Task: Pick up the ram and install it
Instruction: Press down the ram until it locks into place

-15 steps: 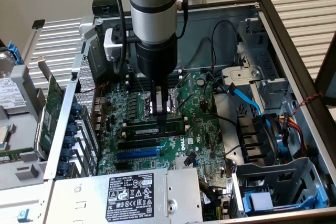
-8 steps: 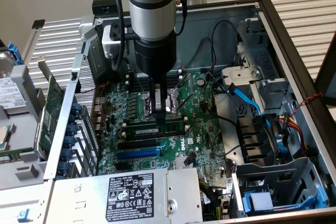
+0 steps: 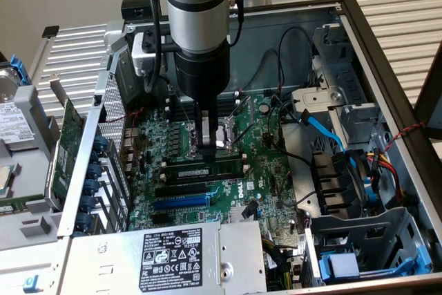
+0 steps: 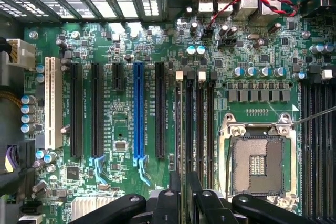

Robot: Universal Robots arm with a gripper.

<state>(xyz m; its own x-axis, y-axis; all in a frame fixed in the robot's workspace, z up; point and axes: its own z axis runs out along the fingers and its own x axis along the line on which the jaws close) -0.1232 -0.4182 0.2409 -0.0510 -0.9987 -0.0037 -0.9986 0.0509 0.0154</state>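
The ram [image 3: 207, 170] is a long green stick with a white label. It stands on edge along the black memory slots [image 3: 214, 179] just in front of the CPU socket [image 3: 224, 136]. My gripper [image 3: 205, 153] comes straight down from above, and its dark fingers are slightly open around the stick near its middle. In the wrist view the ram [image 4: 181, 140] shows edge-on as a thin strip running from my gripper [image 4: 184, 195] along the outermost slot, beside the neighbouring slots [image 4: 206, 129]. Whether it sits fully in the slot is not visible.
The open CPU socket [image 4: 257, 163] lies beside the slots, and more memory slots [image 4: 315, 145] lie beyond it. A blue expansion slot [image 4: 138, 114] and black ones lie on the other side. A power supply [image 3: 186, 257], a blue cable [image 3: 324, 129] and a green expansion card [image 3: 69, 150] surround the board.
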